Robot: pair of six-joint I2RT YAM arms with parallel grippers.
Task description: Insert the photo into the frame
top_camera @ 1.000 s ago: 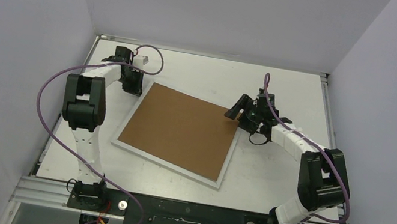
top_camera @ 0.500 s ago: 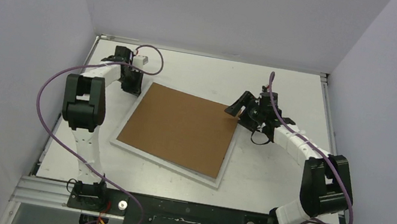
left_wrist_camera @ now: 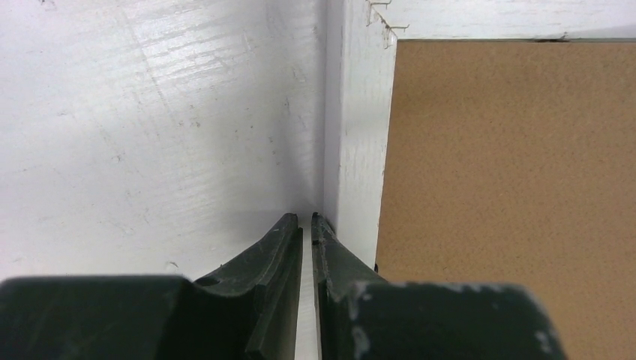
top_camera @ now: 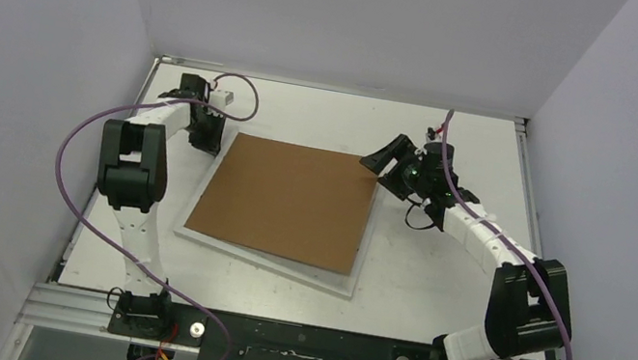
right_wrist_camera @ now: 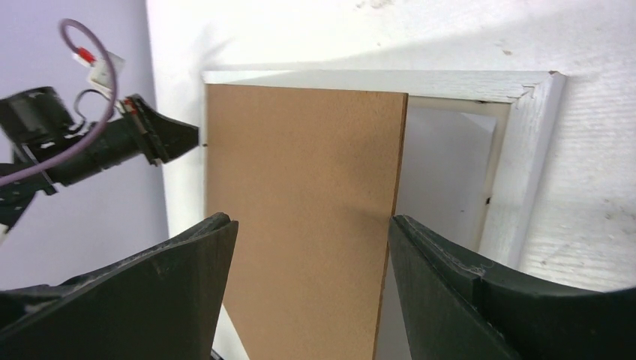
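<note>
**A:** Where does the frame sit?

**B:** The frame (top_camera: 266,267) lies flat on the table (top_camera: 458,145) between the two arms, with the brown board (top_camera: 287,199) on top of it.

**A:** What differs from a second ago?

**B:** Mainly the board. Back then its edges ran in line with the frame's white rails, and its far edge sloped down to the right. Now that far edge runs almost level across the overhead view. Its far right corner sits further from the arm bases. The white rail shows widest along the near side.

**A:** Did the corner slide or lift?

**B:** I cannot tell. The right wrist view shows a pale strip of the frame's opening uncovered between the board's edge and the frame's far right corner.

**A:** And the right gripper?

**B:** The right gripper (right_wrist_camera: 309,221) has mainly risen. Its fingers are spread wide over the board, near its edge. I cannot tell whether they touch it.

**A:** The left one?

**B:** The left gripper (left_wrist_camera: 304,221) has hardly moved from the frame's far left corner. Its fingers are nearly pressed together, with only a thin slit between them. The tips are just beside the rail's outer edge and pinch nothing.

**A:** The photo?

**B:** It is hidden, and I cannot tell whether it lies under the board.
</note>
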